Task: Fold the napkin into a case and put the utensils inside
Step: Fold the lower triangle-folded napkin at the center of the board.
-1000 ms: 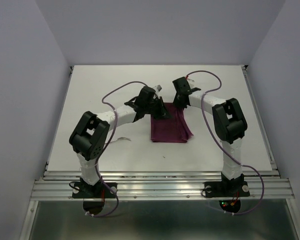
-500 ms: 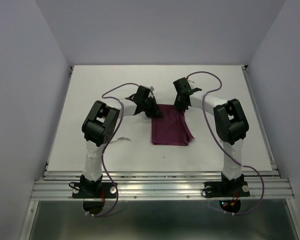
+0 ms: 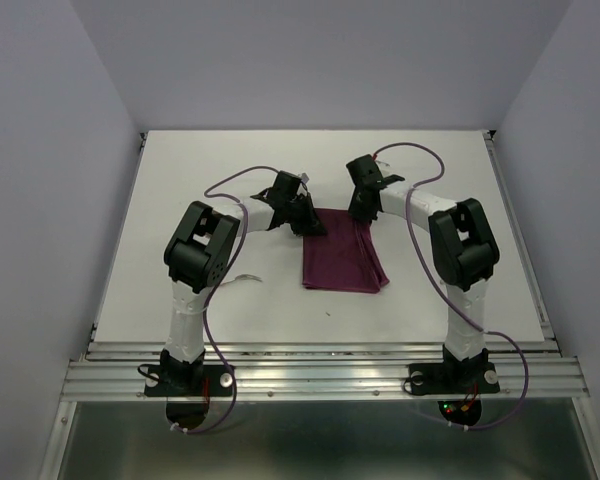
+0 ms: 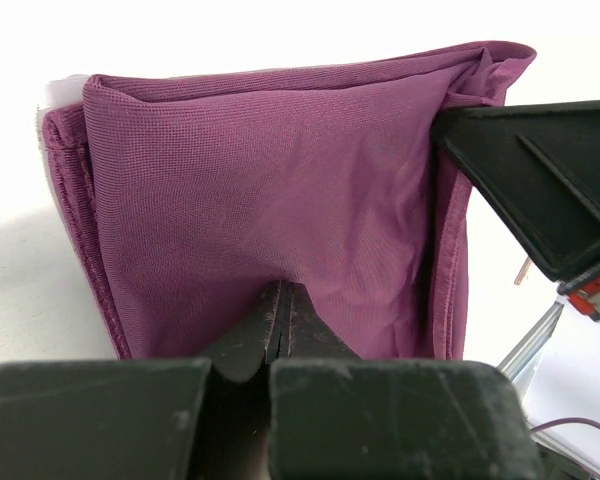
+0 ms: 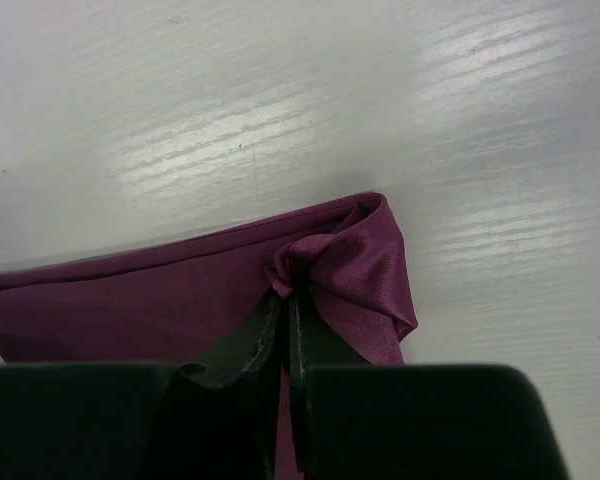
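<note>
The burgundy napkin (image 3: 342,262) lies on the white table as a folded rectangle with layered edges (image 4: 280,170); no separate case shape shows. My left gripper (image 3: 314,226) is at its far left edge, jaws shut (image 4: 280,292), with the cloth puckering toward the tips. My right gripper (image 3: 360,213) is at the far right corner, shut (image 5: 287,296) on a bunched fold of napkin (image 5: 355,265). Its black finger (image 4: 540,170) shows in the left wrist view. One slim pale utensil (image 3: 242,279) lies left of the napkin by the left arm.
Purple cables loop over the table behind both arms (image 3: 230,185) (image 3: 415,150). Grey walls close in the table on three sides. A metal rail (image 3: 320,375) with the arm bases runs along the near edge. A small dark speck (image 3: 327,316) lies in front of the napkin.
The left arm's elbow rose and swung in, and its gripper drew slightly left at the napkin's far edge. The napkin's near right corner spread slightly. The right arm barely moved.
</note>
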Available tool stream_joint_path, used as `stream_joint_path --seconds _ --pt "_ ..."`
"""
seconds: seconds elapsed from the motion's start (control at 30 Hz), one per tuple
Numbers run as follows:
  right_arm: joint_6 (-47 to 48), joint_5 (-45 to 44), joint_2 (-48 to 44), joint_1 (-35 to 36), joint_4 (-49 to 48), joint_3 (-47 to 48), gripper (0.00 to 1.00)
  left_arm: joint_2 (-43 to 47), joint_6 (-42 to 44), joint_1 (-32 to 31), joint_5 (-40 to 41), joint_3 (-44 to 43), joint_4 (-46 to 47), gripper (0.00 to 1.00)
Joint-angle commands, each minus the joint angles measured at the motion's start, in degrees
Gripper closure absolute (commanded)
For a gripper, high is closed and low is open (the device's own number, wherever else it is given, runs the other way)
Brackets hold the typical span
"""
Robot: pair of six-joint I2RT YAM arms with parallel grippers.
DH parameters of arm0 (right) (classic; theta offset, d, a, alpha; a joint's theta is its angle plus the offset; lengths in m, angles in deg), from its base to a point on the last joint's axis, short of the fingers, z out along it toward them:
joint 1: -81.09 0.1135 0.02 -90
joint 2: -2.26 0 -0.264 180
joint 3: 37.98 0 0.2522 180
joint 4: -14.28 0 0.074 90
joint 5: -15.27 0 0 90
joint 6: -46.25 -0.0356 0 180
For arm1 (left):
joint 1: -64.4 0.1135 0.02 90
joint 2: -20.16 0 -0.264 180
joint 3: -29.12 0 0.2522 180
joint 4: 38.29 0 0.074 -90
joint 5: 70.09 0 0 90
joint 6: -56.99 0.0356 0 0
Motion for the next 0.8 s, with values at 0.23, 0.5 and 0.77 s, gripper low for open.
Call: stream_joint_path --seconds 0.23,0.5,0.77 --pt "-0.69 0.24 -2.4 1.15 0.39 1.39 0.99 0.76 1.62 -0.35 1.74 1.52 -2.96 1.0" --pt "-1.13 0.07 0.59 2.74 1.1 4.37 0.99 0.67 1.44 -0.35 1.48 1.78 -2.7 1.0" --pt "-1.48 -1.08 2.35 3.35 1.89 5.7 0.99 0.93 1.44 -0.35 0.95 2.48 -2.26 1.0"
